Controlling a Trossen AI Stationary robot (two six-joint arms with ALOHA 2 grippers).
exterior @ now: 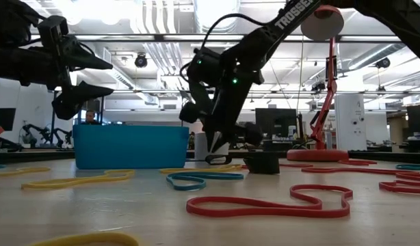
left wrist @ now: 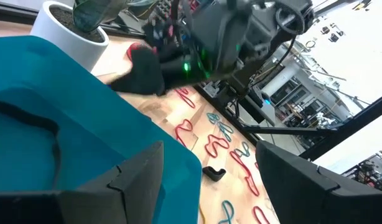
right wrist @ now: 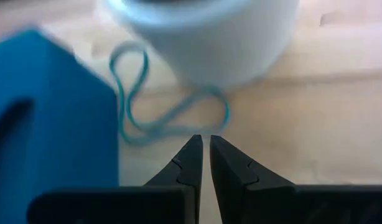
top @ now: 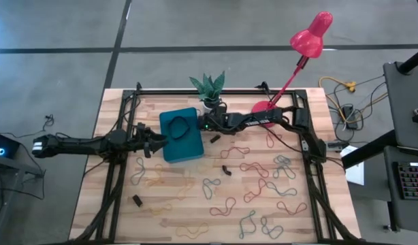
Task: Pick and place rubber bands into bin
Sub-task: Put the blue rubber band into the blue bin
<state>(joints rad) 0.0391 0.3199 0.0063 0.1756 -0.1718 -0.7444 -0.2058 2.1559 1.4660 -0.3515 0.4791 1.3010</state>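
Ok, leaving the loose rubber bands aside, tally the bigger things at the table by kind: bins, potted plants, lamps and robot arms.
Teal bin: 1
Potted plant: 1
Pink lamp: 1
Robot arms, left and right: 2
Total: 5

Teal bin (top: 182, 136); pink lamp (top: 311, 37); white pot (left wrist: 69, 31).

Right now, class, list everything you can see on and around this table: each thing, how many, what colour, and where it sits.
bin: one, teal, left of table centre, dark band inside.
rubber bands: many; red, yellow, grey-green, dark; scattered over the wooden table.
teal band: one, between bin and pot.
plant pot: one, white, green plant, behind the bin.
desk lamp: one, pink, back right.
left claw: open, at the bin's left edge.
right claw: shut, empty, by the pot.
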